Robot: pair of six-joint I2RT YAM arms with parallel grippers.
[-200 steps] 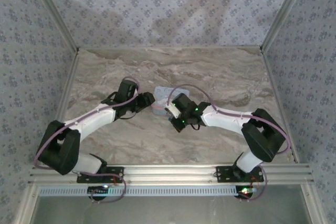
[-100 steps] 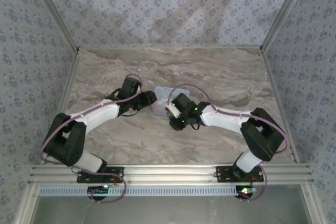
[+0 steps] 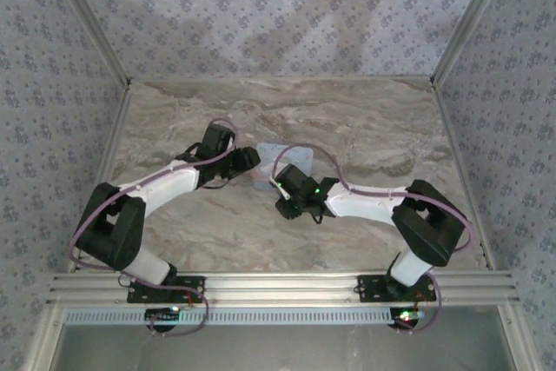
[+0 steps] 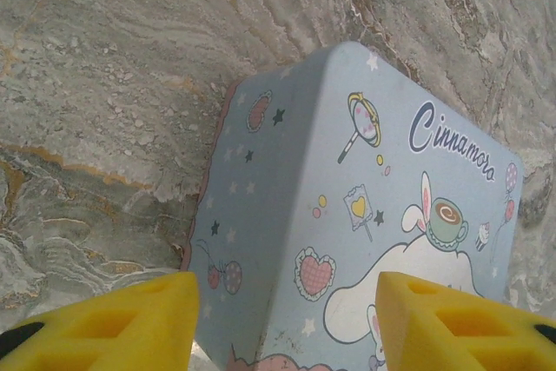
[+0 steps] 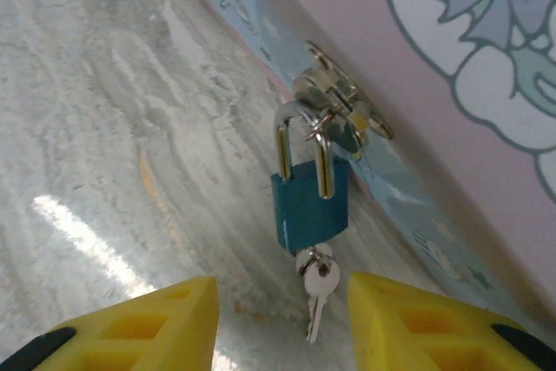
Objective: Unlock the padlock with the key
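Teal padlock [image 5: 310, 206] hangs open on hasp [image 5: 334, 97] of Cinnamoroll box [image 4: 347, 206], mid-worktop [image 3: 174, 119] | key [image 5: 317, 291] beneath, seemingly in keyhole | right fingers [image 5: 148, 323] apart, flanking padlock, not touching | left fingers [image 4: 122, 323] apart over box's left end

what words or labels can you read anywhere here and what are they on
"Cinnamoro": cursive writing on the pale blue lid of the box.
Padlock: no readable marking on its teal body.
Key: too small to read any stamping.
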